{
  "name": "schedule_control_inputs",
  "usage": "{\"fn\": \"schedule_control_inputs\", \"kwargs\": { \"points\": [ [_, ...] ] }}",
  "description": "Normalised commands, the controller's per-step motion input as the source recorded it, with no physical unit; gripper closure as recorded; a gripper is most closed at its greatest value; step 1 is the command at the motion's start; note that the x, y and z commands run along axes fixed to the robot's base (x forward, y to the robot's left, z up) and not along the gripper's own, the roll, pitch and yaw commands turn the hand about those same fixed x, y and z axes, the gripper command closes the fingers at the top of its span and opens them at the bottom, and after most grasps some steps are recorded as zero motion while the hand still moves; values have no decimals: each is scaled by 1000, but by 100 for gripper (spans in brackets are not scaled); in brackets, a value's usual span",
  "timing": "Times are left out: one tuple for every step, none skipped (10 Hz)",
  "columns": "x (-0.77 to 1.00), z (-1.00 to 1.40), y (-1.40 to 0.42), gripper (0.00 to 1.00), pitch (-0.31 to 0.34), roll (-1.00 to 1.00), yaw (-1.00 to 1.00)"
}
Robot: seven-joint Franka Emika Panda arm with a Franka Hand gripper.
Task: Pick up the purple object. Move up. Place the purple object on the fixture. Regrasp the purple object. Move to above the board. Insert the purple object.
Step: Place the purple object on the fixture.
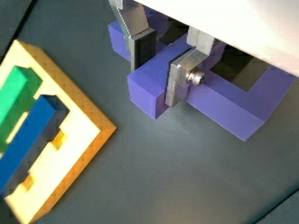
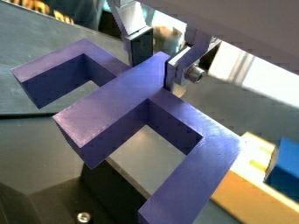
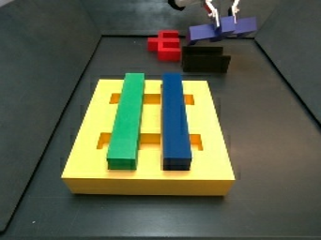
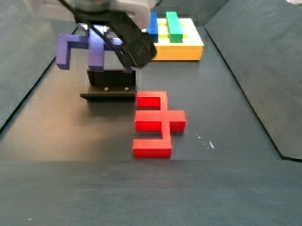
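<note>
Here, fingers [image 1: 160, 59] grip the purple object [image 3: 221, 33] above the fixture [image 3: 205, 61].

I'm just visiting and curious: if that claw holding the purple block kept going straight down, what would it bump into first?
Probably the black L-shaped fixture. The gripper holds the purple plastic cross-shaped block just above it, so that block would likely land there before the dark floor. Depth is hard to judge.

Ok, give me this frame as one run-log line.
tool: shut on purple object | position: above fixture, object lifted clear | board: green and blue bars seated | red block: on floor
</note>
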Motion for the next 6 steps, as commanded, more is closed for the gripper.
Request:
{"fn": "schedule_control_inputs", "kwargs": {
  "points": [
    [0,-40,54,100,0,-700,106],
    [0,-137,0,100,0,-449,29],
    [0,-183,0,100,0,-383,0],
    [0,-286,0,100,0,-331,0],
    [0,-351,-46,100,0,-169,0],
    [0,-337,-34,100,0,-163,0]
  ]
}}
